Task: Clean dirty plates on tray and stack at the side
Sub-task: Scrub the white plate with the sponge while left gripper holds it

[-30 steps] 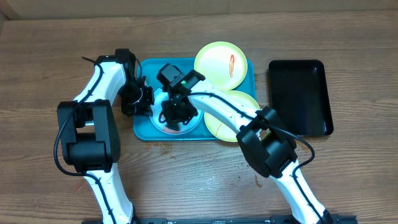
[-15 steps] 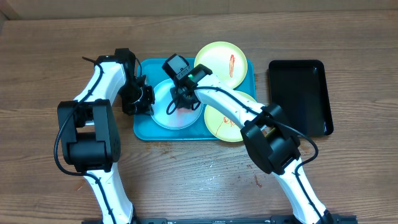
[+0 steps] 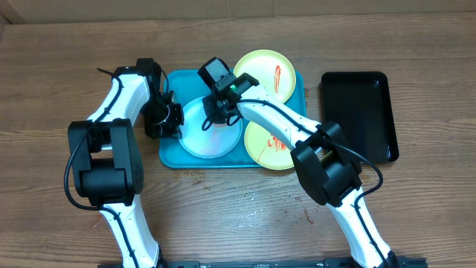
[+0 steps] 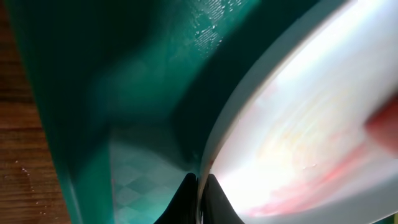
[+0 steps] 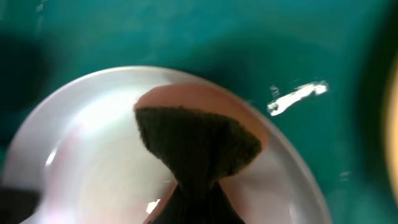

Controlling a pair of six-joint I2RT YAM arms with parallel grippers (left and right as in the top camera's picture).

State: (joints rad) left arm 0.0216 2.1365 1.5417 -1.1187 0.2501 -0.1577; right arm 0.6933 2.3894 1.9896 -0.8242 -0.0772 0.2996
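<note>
On the teal tray [image 3: 169, 156] lies a pale blue plate [image 3: 204, 140], tilted up at its left rim, where my left gripper [image 3: 177, 119] is shut. In the left wrist view the fingertips [image 4: 200, 199] pinch that rim, and faint pink smears show on the plate [image 4: 311, 124]. My right gripper [image 3: 216, 117] is shut on a dark green sponge [image 5: 196, 140] with an orange back, which presses on the plate's [image 5: 81, 137] far part. Two yellow-green plates with red sauce lie on the tray's right half, one far [image 3: 271, 71], one near [image 3: 264, 152].
A smaller black tray [image 3: 357, 115] sits on the wooden table [image 3: 238, 216] to the right of the teal one. The right arm reaches over the near yellow-green plate. Teal tray floor [image 5: 249, 37] surrounds the plate in the right wrist view.
My right gripper has drawn the sponge across the pale blue plate from its near-middle toward its far edge. The left gripper has kept its hold on the rim.
</note>
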